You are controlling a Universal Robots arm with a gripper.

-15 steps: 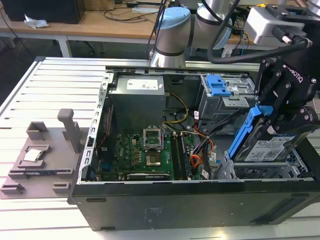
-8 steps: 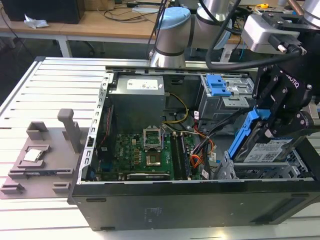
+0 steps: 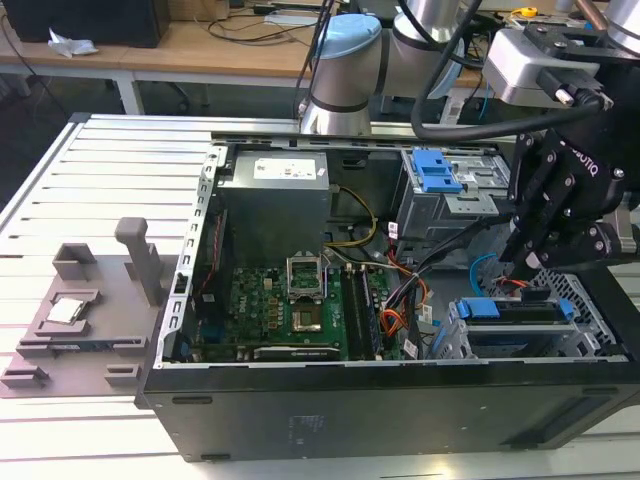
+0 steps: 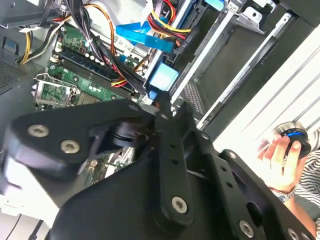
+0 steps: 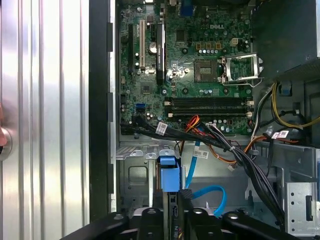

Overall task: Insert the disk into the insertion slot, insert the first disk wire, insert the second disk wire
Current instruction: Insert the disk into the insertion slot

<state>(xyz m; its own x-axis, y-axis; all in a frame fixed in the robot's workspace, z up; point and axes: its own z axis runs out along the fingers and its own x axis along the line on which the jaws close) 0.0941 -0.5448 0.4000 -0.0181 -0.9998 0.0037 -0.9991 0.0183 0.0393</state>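
The disk (image 3: 480, 308) is sitting on edge in the slot (image 3: 455, 340), just below the gripper (image 3: 515, 268), its long axis running across the exterior view. The gripper is about half open and closing, with nothing visibly gripped.

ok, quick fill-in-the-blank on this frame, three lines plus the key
1. The disk, in the insertion slot, has a ___ carrier handle.
2. The gripper hangs above the case at the exterior view's ___.
3. The motherboard is coloured ___.
Missing words: blue; right; green.
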